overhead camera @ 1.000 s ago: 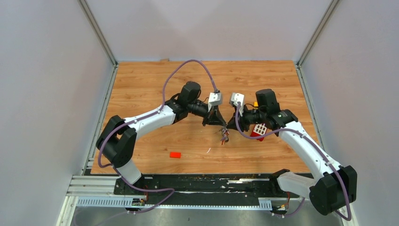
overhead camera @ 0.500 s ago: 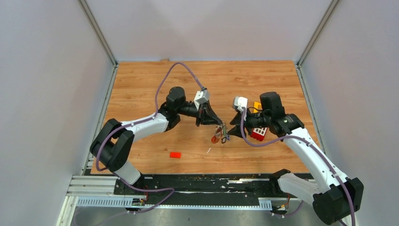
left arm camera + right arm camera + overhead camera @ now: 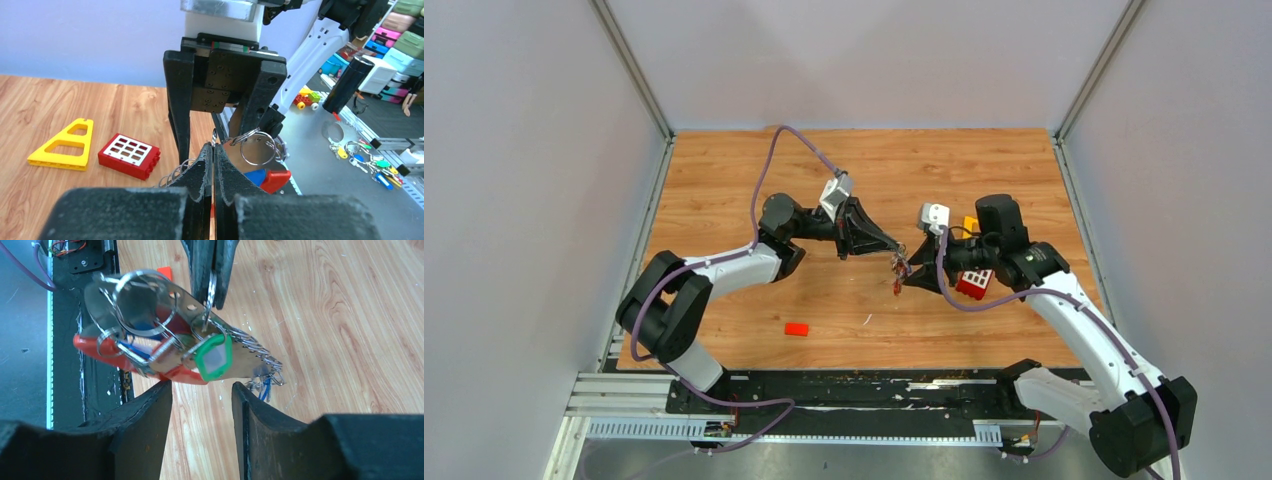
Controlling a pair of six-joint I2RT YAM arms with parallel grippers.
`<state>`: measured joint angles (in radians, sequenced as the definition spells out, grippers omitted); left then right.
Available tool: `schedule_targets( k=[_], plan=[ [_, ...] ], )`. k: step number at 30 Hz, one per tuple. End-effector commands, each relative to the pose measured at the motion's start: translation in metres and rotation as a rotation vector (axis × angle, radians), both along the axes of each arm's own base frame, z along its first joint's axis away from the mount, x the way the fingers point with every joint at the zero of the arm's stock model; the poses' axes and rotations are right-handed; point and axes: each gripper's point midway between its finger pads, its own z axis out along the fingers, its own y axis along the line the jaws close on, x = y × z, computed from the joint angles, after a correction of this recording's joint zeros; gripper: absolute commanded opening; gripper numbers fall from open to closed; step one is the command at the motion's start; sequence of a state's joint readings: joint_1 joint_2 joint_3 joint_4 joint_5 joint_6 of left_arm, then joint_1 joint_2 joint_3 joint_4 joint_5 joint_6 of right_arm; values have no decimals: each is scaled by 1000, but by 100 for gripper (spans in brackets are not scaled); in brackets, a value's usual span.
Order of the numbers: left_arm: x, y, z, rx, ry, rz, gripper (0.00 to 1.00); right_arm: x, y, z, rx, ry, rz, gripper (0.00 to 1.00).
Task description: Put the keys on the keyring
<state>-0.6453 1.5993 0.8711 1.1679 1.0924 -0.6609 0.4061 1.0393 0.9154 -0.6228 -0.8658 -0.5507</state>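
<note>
**Keyring hung from left end effector, right one open beside it**

At the centre of the top view, the left end effector (image 3: 894,251) was clamped shut on a small ring of the keyring (image 3: 900,268), which hung above the bench (image 3: 724,180). In the right wrist view its closed fingers (image 3: 210,260) came down from the top edge, pinching that ring. The red strap (image 3: 95,347), chain (image 3: 255,352) and a green-tagged key (image 3: 214,357) dangled below them, mid-frame. The right end effector (image 3: 201,390) stood partly open at the bottom of that view. Its tips were just beside the bunch and held nothing. A red brick (image 3: 972,284) lay right of centre under the right arm. A yellow piece (image 3: 969,222) lay above the brick, and a small red block (image 3: 797,328) sat lower left of centre.
</note>
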Motion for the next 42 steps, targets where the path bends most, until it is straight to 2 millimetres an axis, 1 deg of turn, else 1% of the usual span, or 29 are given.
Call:
schedule_targets(
  k=[1,5,12,18,23,28,33,36,40,42],
  plan=[
    [1,4,16,-45,-23,46,0,11,12,28,65,-73,12,48],
    [0,4,14,-42,-15,48,0,13,16,27,77,-71,18,48],
    [-2,5,12,-41,-12,38,0,22,18,26,69,-96,-5,39],
    [-5,5,14,-55,-7,20,0,26,18,21,54,-113,-16,37],
    [-8,5,15,-68,-6,-3,0,23,19,21,50,-114,-4,37],
    [-9,5,20,-90,2,-19,0,21,14,18,23,-137,-4,37],
    [-8,4,18,-88,9,-24,0,23,16,24,40,-139,-7,34],
    [-7,4,16,-86,11,-18,0,18,20,28,60,-132,20,31],
    [-6,3,14,-82,12,-16,0,8,23,30,80,-111,66,30],
    [-6,3,14,-80,12,-16,0,6,24,30,83,-108,71,31]
  ],
)
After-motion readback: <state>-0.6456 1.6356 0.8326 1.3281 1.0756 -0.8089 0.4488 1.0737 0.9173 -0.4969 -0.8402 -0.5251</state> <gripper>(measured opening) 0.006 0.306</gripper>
